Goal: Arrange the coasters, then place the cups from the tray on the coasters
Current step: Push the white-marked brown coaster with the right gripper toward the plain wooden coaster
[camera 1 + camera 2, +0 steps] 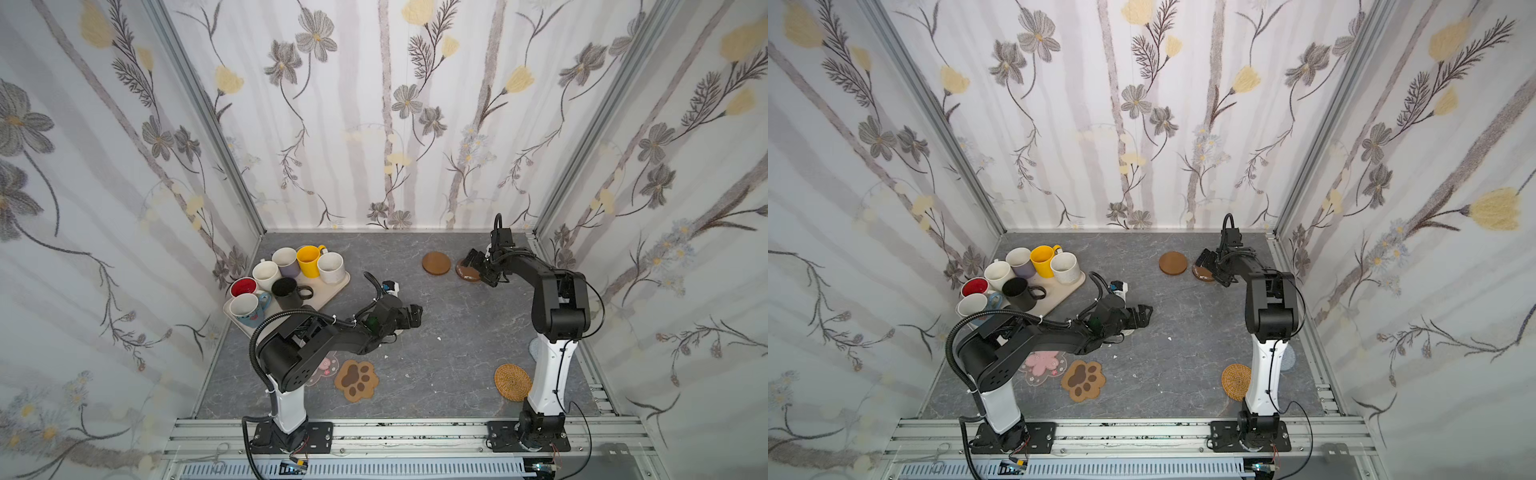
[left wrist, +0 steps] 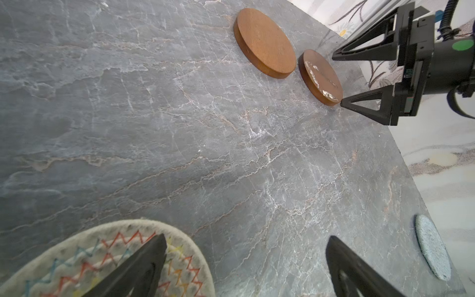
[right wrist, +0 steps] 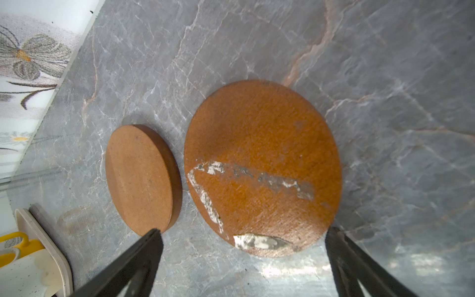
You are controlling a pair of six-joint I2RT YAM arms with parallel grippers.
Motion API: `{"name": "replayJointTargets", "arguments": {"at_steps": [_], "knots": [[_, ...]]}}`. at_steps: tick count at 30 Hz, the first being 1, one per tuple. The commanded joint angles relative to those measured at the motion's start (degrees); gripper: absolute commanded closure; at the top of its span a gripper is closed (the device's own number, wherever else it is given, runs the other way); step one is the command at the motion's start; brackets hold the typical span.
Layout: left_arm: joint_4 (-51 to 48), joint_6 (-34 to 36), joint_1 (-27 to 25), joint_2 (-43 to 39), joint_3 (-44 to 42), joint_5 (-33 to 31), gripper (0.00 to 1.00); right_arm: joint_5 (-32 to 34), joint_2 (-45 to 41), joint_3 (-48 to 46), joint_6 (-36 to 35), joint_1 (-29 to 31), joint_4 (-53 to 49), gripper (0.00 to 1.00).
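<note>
Two robot arms work over a grey marble-look table point(image 1: 457, 324). The right gripper point(image 1: 474, 268), jaws spread wide, is lowered at the far right around a scuffed wooden coaster point(image 3: 262, 144) lying flat between its fingers; whether either fingertip touches the rim cannot be told. A clean wooden coaster point(image 1: 436, 263) lies just beside it to the left, a narrow gap between them. The left gripper point(image 2: 246, 237), jaws also spread and holding nothing, hangs near the table's middle, with one finger above the edge of a pale woven coaster point(image 2: 64, 257) and the other above bare tabletop. All seven cups stand on the beige tray point(image 1: 325, 291) at far left: a yellow cup point(image 1: 308, 262), a lilac cup point(image 1: 289, 270), a black cup point(image 1: 286, 294), a red-lined white cup point(image 1: 244, 287), a blue patterned cup point(image 1: 248, 311) and two off-white cups point(image 1: 266, 274) point(image 1: 331, 269). At near left a paw-shaped coaster point(image 1: 1082, 380) sits just beside a clear pink-flower coaster point(image 1: 1042, 362), partly hidden by the left arm. At near right a rattan coaster point(image 1: 1235, 380) lies beside the right arm's column, with a grey coaster point(image 1: 1289, 357) partly hidden behind it.
</note>
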Motion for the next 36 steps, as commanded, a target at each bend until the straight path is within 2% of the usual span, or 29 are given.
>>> {"name": "replayJointTargets", "arguments": {"at_steps": [1, 11, 16, 26, 32, 36], "knots": [[1.9, -0.3, 0.3, -0.3, -0.2, -0.5, 0.0, -0.8, 0.8, 2.0, 1.5, 0.6, 0.7, 0.0], [2.2, -0.4, 0.9, 0.1, -0.6, -0.1, 0.0, -1.3, 5.1, 8.9, 2.5, 2.5, -1.1, 0.0], [2.2, -0.4, 1.1, -0.5, -0.7, -0.2, 0.0, -0.6, 4.3, 9.0, 2.2, 2.4, -1.5, 0.0], [2.3, -0.6, 1.1, -1.0, -1.0, 0.1, 0.0, -2.2, -4.2, -3.5, 4.0, 1.2, 5.6, 0.0], [2.3, -0.8, 1.1, -1.1, -1.0, 0.1, 0.0, -3.7, -5.8, -9.2, 5.3, 0.6, 9.2, 0.0], [2.4, -0.8, 1.1, -1.0, -0.9, 0.2, 0.0, -5.3, -5.0, -9.8, 6.3, 0.4, 11.1, 0.0]]}}
